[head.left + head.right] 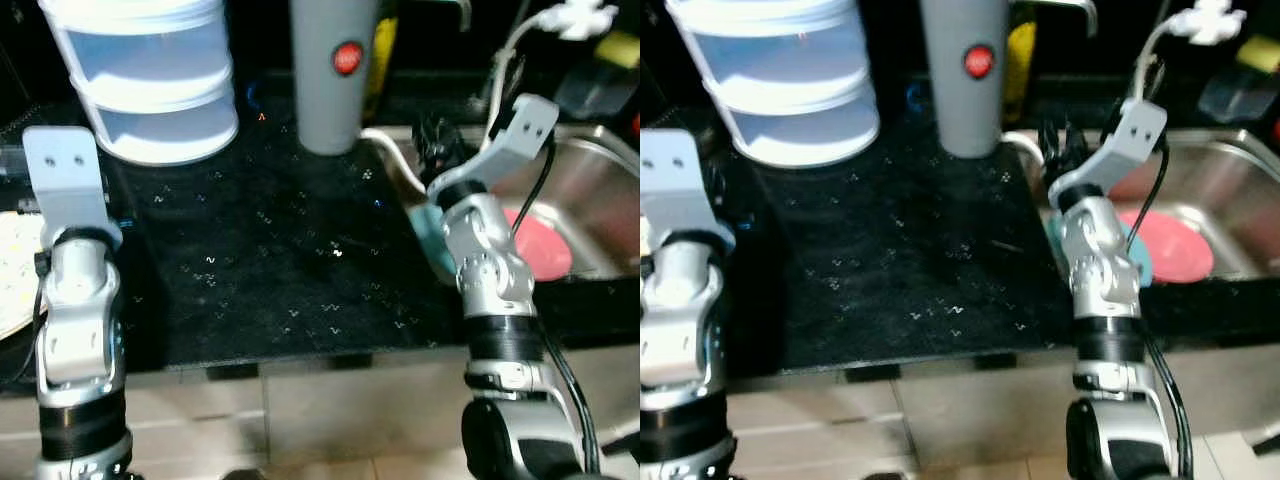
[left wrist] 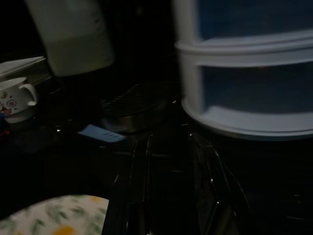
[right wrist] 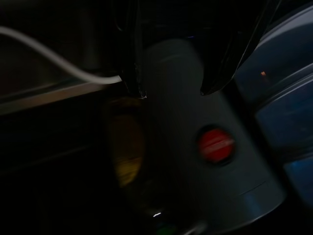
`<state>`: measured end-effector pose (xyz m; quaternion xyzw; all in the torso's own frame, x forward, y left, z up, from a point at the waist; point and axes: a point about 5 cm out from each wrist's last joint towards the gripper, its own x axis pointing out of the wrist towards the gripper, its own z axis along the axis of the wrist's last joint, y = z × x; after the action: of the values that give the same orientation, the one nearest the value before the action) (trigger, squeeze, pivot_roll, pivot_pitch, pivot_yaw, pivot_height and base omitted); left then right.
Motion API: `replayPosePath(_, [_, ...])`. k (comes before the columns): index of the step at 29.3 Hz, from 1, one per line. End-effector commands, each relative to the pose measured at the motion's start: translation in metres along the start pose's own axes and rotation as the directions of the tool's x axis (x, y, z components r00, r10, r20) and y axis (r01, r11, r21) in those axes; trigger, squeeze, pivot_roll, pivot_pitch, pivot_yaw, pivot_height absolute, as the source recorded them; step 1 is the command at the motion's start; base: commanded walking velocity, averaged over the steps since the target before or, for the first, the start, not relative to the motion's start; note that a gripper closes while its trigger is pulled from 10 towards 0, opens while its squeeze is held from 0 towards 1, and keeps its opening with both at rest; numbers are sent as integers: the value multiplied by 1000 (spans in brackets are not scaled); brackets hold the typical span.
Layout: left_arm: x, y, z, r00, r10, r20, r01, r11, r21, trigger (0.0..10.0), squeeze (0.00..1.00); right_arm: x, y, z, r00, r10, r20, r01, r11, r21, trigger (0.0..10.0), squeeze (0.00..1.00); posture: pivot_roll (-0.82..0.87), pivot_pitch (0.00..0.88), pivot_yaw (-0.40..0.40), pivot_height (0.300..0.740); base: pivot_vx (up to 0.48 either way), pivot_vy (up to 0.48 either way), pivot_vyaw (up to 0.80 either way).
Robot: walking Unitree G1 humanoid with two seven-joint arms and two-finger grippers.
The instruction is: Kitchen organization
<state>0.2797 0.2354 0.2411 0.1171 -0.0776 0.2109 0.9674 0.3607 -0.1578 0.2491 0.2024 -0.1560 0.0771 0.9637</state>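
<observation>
My right gripper [image 1: 435, 140] hovers over the left rim of the steel sink [image 1: 600, 140], open and holding nothing. In the right wrist view its fingers [image 3: 132, 54] point at a tall grey canister [image 3: 195, 147] with a red button [image 3: 215, 145], which stands at the back of the black counter [image 1: 280, 260]. A pink plate [image 1: 545, 250] and a teal item [image 1: 432, 235] lie in the sink by the right arm. My left gripper [image 2: 170, 139] is open low over the counter, in front of a white stacked container [image 2: 244, 73]. A floral plate [image 2: 54, 215] lies beside it.
A white mug [image 2: 17, 98], a blue spatula [image 2: 100, 133], a dark metal pan [image 2: 132, 110] and a milky jug [image 2: 73, 39] stand beyond the left gripper. A white cable [image 3: 58, 61] runs near the sink. A yellow bottle [image 1: 1018, 50] stands behind the canister.
</observation>
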Motion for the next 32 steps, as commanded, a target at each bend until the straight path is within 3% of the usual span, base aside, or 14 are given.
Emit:
replayPosePath(1, [0, 0, -1, 1000, -3, -10, 3, 1000, -3, 10000, 0, -1, 0, -1, 1000, -6, -7, 6, 1000, -1, 10000, 0, 179, 15, -61, 740, 0, 472, 0])
replayPosePath(14, [1, 2, 1, 1000, 3, -3, -3, 1000, 0, 10000, 0, -3, 5, 6, 1000, 15, 11, -15, 1000, -7, 10000, 0, 177, 17, -62, 740, 0, 418, 0])
replayPosePath(23, [3, 11, 4, 1000, 28, 15, -28, 1000, 15, 10000, 0, -8, 25, 17, 991, 126, 50, -124, 991, -47, 10000, 0, 175, 16, -60, 740, 0, 0, 0])
replayPosePath(32, [-1, 24, 11, 998, 47, 43, -48, 999, 16, 10000, 0, -11, 27, 18, 990, 134, 49, -131, 990, -56, 10000, 0, 178, 19, -59, 740, 0, 0, 0])
